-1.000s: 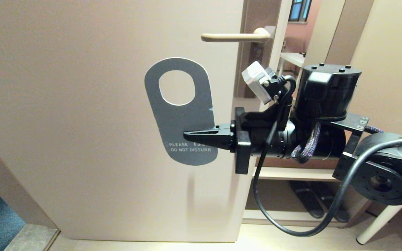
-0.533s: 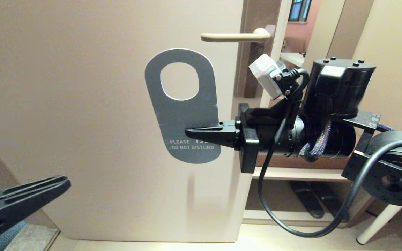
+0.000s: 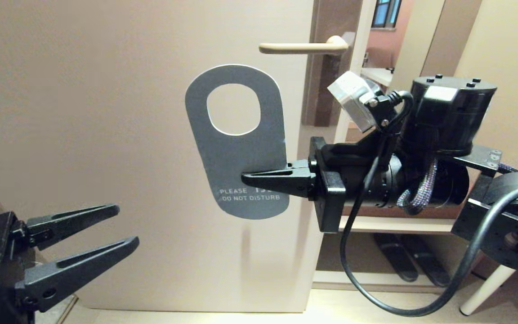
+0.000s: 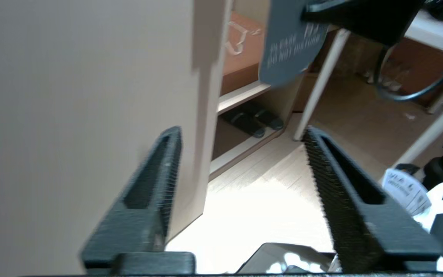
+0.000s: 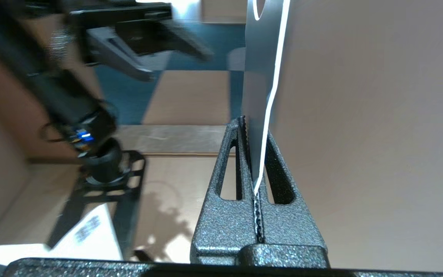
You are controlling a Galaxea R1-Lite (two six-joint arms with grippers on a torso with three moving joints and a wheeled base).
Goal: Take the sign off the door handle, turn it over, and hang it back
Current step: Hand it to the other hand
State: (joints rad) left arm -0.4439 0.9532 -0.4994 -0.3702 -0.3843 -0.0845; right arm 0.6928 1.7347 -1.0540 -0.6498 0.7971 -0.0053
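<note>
The sign (image 3: 241, 153) is off the door handle (image 3: 301, 47) and hangs upright in front of the door, well below and left of the handle. Its grey-blue "DO NOT DISTURB" side faces me. My right gripper (image 3: 246, 177) is shut on the sign's lower right edge; the right wrist view shows the card edge-on (image 5: 262, 115) pinched between the fingers (image 5: 229, 161). My left gripper (image 3: 126, 227) is open and empty at the lower left, below and left of the sign. In the left wrist view the sign's lower end (image 4: 294, 50) is far ahead of the open fingers (image 4: 333, 181).
The beige door (image 3: 106, 112) fills the left and middle; its edge (image 3: 326, 135) is just right of the sign. Past the door stand a low shelf (image 3: 389, 224) with dark slippers (image 3: 398, 256) and a white table leg (image 3: 488, 288).
My left gripper has moved into view at the lower left and opened. My right gripper has carried the sign slightly to the right; it rose, then dropped back a little.
</note>
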